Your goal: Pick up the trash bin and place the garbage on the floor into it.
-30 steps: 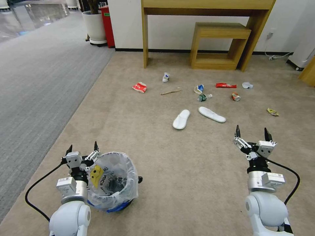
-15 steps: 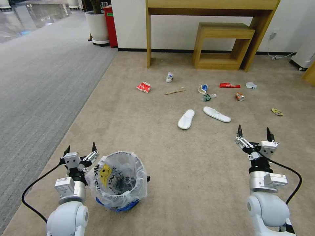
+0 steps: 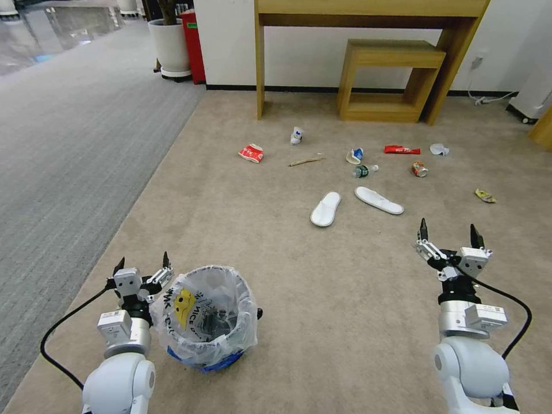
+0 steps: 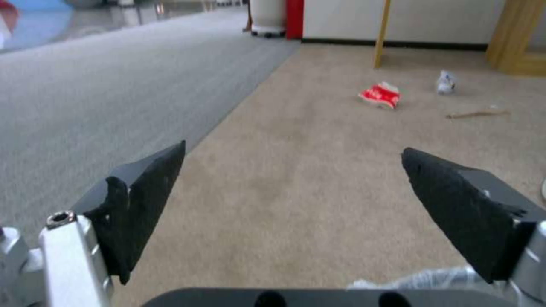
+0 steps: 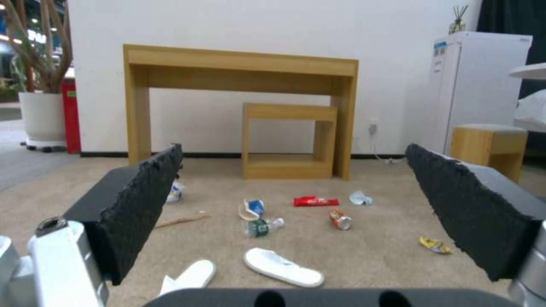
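Both sets of jaws stand apart and hold nothing. The left gripper (image 3: 142,269) hovers just beside the bin (image 3: 205,315), at its left rim; the right gripper (image 3: 449,234) hangs over bare floor (image 3: 322,276), well apart from it. Judging by this, the task has barely begun: the bin sits on the floor, not yet lifted, and every piece of garbage lies loose ahead, near the desk (image 3: 368,34). The bin is small and round, lined with a crinkly white bag marked in black lettering with a yellow face.

The slippers (image 3: 326,208), carton (image 3: 251,153), cups (image 3: 354,156), wrapper (image 3: 401,150) and can (image 3: 419,169) lie scattered.
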You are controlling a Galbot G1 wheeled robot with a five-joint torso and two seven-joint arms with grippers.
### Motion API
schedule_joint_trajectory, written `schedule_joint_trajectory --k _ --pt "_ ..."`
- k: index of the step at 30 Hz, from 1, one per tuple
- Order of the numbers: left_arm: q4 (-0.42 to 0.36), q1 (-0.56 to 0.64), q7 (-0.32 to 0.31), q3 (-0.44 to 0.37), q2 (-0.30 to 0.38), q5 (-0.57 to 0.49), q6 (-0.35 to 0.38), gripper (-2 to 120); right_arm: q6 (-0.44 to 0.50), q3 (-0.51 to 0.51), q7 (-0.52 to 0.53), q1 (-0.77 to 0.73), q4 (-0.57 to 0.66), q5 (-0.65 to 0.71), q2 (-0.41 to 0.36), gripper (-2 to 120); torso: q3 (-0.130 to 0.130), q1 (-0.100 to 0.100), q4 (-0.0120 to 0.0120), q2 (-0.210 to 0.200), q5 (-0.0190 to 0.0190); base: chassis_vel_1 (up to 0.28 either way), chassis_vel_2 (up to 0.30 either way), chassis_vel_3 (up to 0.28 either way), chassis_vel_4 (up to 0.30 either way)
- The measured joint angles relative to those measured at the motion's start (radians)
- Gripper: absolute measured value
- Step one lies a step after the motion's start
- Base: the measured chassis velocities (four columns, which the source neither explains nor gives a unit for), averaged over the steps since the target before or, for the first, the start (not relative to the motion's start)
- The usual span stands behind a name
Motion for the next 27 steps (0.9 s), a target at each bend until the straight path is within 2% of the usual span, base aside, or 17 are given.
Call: schedule_joint_trajectory --k 7,11,24,27 --pt "-0.003 -0.011 -0.075 0.059 0.065 -0.142 0.073 100 -0.004 0.006 0.007 -0.008 0.003 0.003 -0.007 100 0.000 0.000 0.0000 0.000 -0.0001 0.000 0.000 0.000 0.000" --pt "-0.019 -0.023 -0.136 0.119 0.127 -0.226 0.116 100 -0.006 0.016 0.008 -0.012 0.005 0.003 -0.009 100 0.000 0.000 0.0000 0.000 0.0000 0.000 0.000 0.000 0.000" --pt "-0.047 -0.038 -0.240 0.217 0.222 -0.372 0.215 100 -0.009 0.027 0.011 -0.037 0.018 -0.008 -0.001 100 0.000 0.000 0.0000 0.000 0.0000 0.000 0.000 0.000 0.000" --pt "-0.052 -0.038 -0.291 0.234 0.257 -0.401 0.257 100 -0.010 0.033 0.012 -0.051 0.029 -0.011 0.003 100 0.000 0.000 0.0000 0.000 0.0000 0.000 0.000 0.000 0.000"
